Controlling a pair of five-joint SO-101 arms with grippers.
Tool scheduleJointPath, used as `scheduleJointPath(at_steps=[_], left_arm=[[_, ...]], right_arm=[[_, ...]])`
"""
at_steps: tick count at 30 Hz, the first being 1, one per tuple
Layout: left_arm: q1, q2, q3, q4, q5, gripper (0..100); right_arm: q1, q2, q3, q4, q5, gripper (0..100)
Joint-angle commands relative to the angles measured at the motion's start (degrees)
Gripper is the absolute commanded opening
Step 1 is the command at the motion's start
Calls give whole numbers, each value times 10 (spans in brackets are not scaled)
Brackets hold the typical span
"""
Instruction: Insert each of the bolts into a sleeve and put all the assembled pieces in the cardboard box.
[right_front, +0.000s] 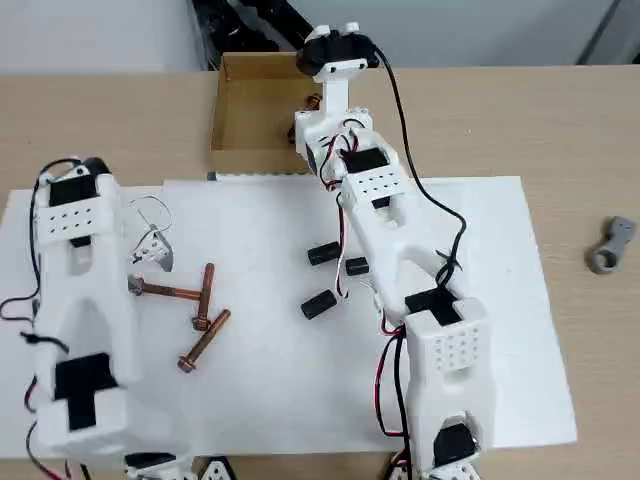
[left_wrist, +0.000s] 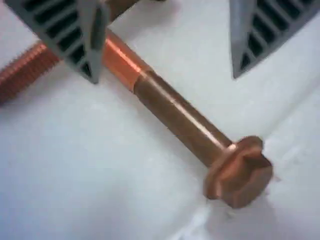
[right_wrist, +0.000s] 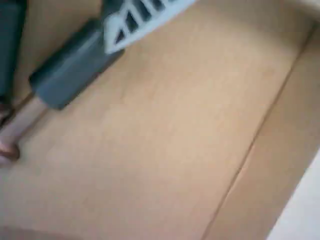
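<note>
The left gripper stands wide open over a bolt and holds nothing. One finger crosses the shank near the thread, and the other is well clear to the side. The right gripper is down inside the cardboard box. There a sleeve lies at the box floor with a fitted bolt poking out of one end. Whether that gripper has hold of the piece or has let it go, I cannot tell.

By my reading, one assembled piece is being delivered to the box while the left arm lines up on the next bolt. Its next move calls for shifting sideways so the shank sits midway between the fingers. Then it can close on the plain part and lift. As it stands, one finger would likely come down on the bolt itself.

The bolt is copper-coloured, with a smooth shank, a brighter band before the thread and a flanged hex head. It lies flat on the white sheet. From above, three loose bolts lie close together at about 9 o'clock from the sheet's middle. Three black sleeves lie near the middle, apart from them. The box sits at the sheet's 12 o'clock edge. A grey part lies on the table out at 3 o'clock.
</note>
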Motion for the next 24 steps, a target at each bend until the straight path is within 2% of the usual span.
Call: scheduleJointPath(at_steps=[1,9,18,24], left_arm=[[-4,27,-24,4,16,164],[-25,64,-24,-56,77,164],[-30,69,-21,-65,81,164],[-32,153,-25,-63,81,164]], right_arm=[[-6,-45,-27,16,-7,157],[-6,-44,-26,18,-7,157],[-6,-44,-26,18,-7,157],[-6,-44,-26,18,-7,157]])
